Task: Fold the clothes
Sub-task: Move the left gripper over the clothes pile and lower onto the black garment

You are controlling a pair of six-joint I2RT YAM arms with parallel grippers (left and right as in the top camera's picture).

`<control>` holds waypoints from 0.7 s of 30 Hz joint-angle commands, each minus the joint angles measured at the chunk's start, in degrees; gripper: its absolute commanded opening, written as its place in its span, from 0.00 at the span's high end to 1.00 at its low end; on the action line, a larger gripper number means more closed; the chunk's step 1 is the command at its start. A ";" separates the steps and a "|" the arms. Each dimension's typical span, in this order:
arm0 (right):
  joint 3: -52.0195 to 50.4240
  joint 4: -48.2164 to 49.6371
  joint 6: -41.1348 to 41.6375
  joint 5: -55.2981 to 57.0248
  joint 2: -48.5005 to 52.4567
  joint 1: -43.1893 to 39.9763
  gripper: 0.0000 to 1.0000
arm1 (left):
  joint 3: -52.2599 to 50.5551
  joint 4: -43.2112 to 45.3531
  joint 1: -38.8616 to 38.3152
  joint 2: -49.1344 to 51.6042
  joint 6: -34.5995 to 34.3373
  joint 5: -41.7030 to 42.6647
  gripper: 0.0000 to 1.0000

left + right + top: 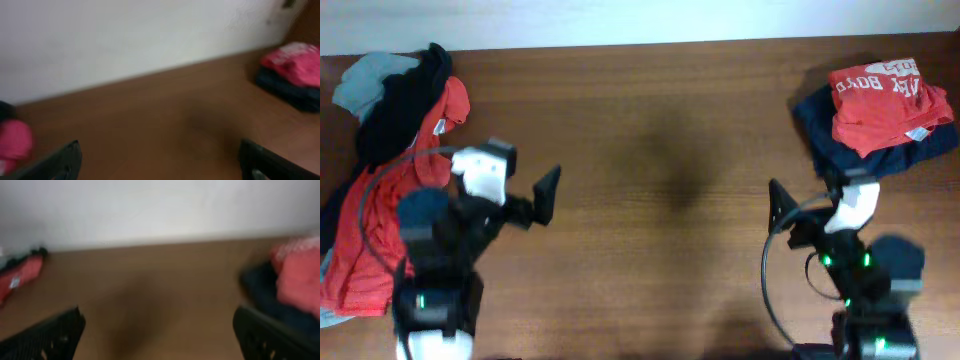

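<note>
A heap of unfolded clothes (390,170) lies at the table's left edge: red, black and grey pieces. A folded stack (875,115) sits at the far right, a red shirt with white print on top of a navy piece; it also shows in the left wrist view (295,75) and the right wrist view (295,285). My left gripper (545,195) is open and empty, just right of the heap, over bare wood (160,160). My right gripper (785,205) is open and empty, below and left of the folded stack (157,335).
The brown wooden table (660,130) stretches between the two arms. A white wall (125,35) runs along the far edge. Black cables loop beside both arm bases (770,290).
</note>
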 commanded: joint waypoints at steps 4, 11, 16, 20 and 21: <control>16.17 -13.79 0.09 -6.64 17.42 -0.33 0.02 | 3.56 -3.65 -0.17 11.23 -0.28 9.11 0.01; 24.44 -18.01 0.55 -15.78 30.12 -0.33 0.02 | 3.56 -1.46 -0.20 17.59 -0.42 21.31 0.01; 24.44 -18.16 0.02 -19.15 34.80 -0.33 0.02 | 3.82 2.99 -0.17 18.56 -5.31 17.35 0.01; 24.55 -18.21 -0.48 -19.15 36.74 -0.31 0.02 | 7.91 2.27 -0.17 19.02 -10.69 5.33 0.01; 24.59 -18.25 -1.07 -19.15 36.96 -0.28 0.02 | 9.97 0.61 -0.17 19.41 -11.87 1.60 0.01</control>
